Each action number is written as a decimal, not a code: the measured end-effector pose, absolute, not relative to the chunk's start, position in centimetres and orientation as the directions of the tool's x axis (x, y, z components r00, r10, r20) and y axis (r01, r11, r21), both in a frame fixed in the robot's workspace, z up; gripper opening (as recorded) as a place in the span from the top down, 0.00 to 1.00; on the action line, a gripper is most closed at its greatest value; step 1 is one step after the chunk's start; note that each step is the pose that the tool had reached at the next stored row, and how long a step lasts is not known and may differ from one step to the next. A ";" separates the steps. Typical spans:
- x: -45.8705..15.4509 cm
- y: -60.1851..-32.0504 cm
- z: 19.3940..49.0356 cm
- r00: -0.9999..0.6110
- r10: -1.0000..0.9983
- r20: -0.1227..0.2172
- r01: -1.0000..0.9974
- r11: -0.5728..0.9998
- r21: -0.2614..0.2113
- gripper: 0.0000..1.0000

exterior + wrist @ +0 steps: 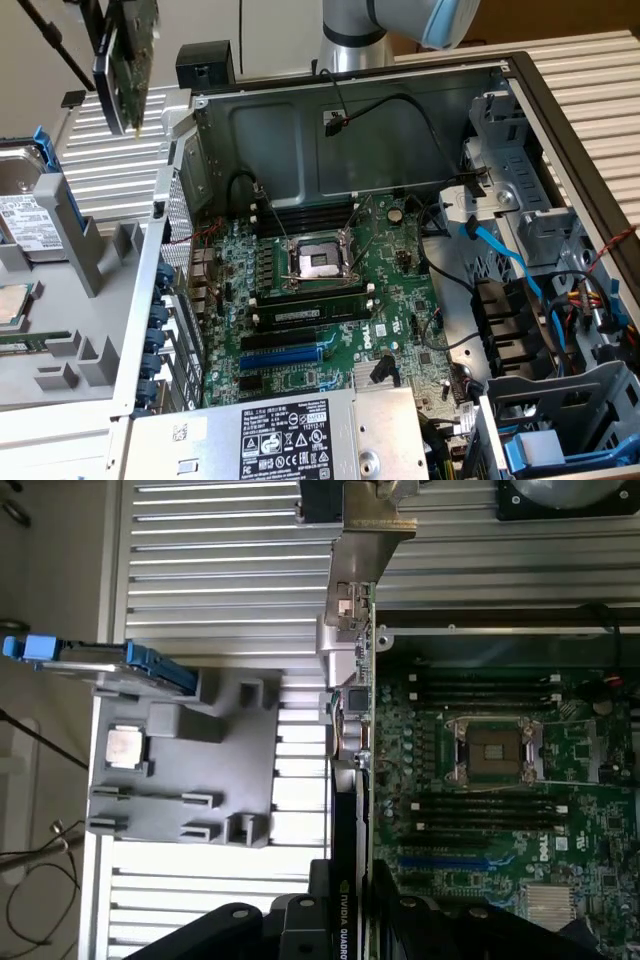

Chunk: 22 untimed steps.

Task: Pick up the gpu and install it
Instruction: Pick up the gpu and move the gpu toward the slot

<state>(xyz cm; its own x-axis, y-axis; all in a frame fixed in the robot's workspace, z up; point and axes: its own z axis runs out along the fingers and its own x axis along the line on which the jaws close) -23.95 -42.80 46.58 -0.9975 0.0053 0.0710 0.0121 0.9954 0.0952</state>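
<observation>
The gpu [128, 62] hangs in the air at the exterior view's upper left, a green card with a black shroud, outside the open computer case and above its rear wall. In the wrist view the gpu [352, 710] is seen edge-on, its silver bracket [375, 525] at the far end. My gripper [345, 925] is shut on the card's shroud end, with one black finger [290, 920] on each side. The large green motherboard [320, 300] lies in the case, with a blue expansion slot [285, 355] and a black one [280, 338] near the power supply.
The case's rear wall [165, 290] stands between the card and the board. A grey fixture tray [180, 750] and a hard drive [25, 210] lie outside the case. The CPU socket [315, 262], the power supply [290, 435], blue cables [510, 260] and drive cages [560, 400] crowd the inside.
</observation>
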 end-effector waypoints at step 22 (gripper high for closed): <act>-16.0 -42.8 44.1 -0.996 -0.053 0.073 -0.047 0.995 0.084 0.73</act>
